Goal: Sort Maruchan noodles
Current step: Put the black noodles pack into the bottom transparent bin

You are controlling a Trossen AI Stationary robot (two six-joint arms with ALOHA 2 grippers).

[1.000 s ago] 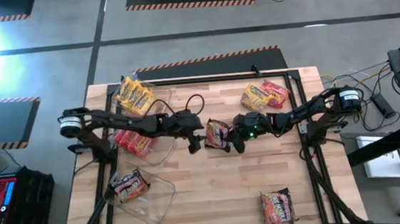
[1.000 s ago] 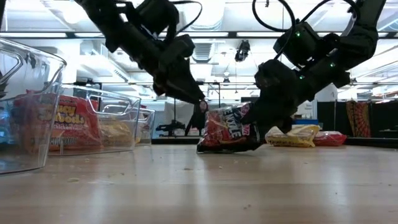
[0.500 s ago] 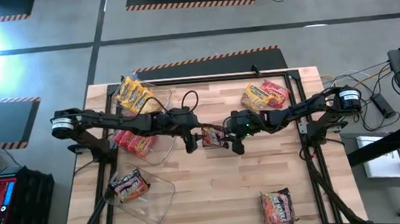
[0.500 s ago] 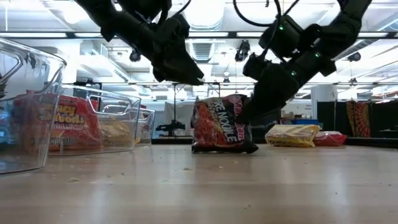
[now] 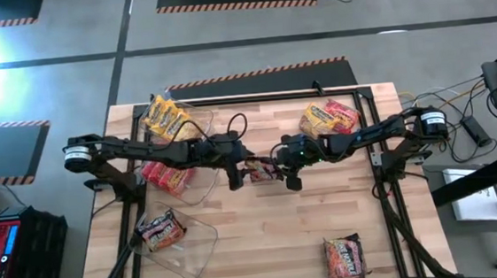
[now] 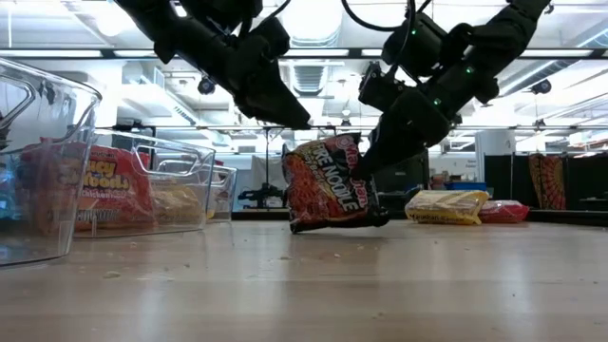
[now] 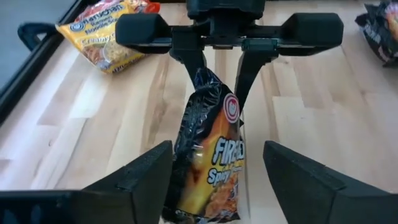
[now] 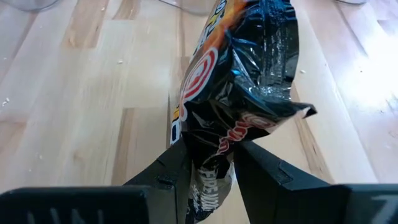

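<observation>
black fire noodle packet (image 7: pixel 208 155) held upright mid-desk (image 5: pixel 265 235)
right pincer (image 8: pixel 208 155) pinches its edge; left pincer (image 7: pixel 214 171) spread wide either side, not gripping

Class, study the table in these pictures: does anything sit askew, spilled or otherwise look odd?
Yes. The dark noodle packet stands tilted on edge at the table's middle, pinched by the right gripper, with the left gripper open around it. Small crumbs dot the wooden table.

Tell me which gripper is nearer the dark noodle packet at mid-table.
Right. The right gripper pinches the dark noodle packet; the left gripper stands open around it, not touching.
</observation>
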